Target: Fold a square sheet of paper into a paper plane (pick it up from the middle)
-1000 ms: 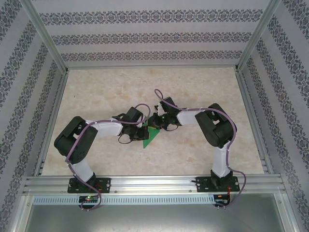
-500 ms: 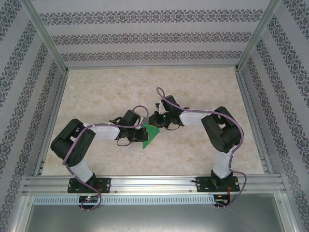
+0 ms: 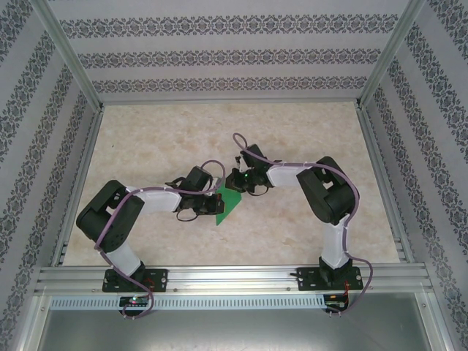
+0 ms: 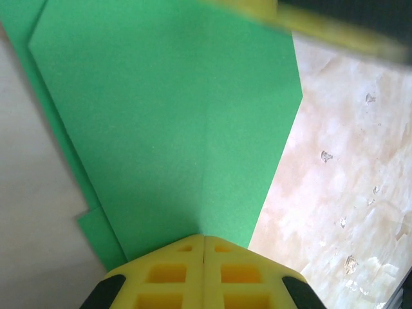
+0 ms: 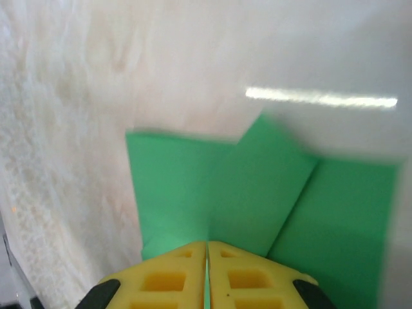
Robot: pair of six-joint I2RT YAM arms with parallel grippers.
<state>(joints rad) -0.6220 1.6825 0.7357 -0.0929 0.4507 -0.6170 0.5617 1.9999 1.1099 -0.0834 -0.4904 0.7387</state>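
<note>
The pale beige marble-patterned table (image 3: 168,139) is carrying the whole scene, and the two black and white robot arms are reaching from its near edge toward the middle, where their wrists are almost meeting.

Between them the thin bright green paper (image 3: 229,205) is lying as a small pointed shape, just in front of both wrists. It is no longer showing as a plain square: the wrist views are showing a centre crease and overlapping layers with slanted edges. I am judging that the work is standing in the middle of the folding, at a step where one flap is being held down or turned over while the other side is being held fast (the dart is not finished, because the layers are looking loose and uneven). The next move is probably asking for a slow sweep along the crease, with the left gripper letting go and the right hold staying firm so that the layers are not slipping.

The left gripper (image 4: 204,239) is showing its yellow fingers pressed fully together, and the crease is running straight into their tips, so it seems to be pinching the paper. The right gripper (image 5: 206,244) is also closing on the paper, with a thin green line showing between its fingers.
</note>
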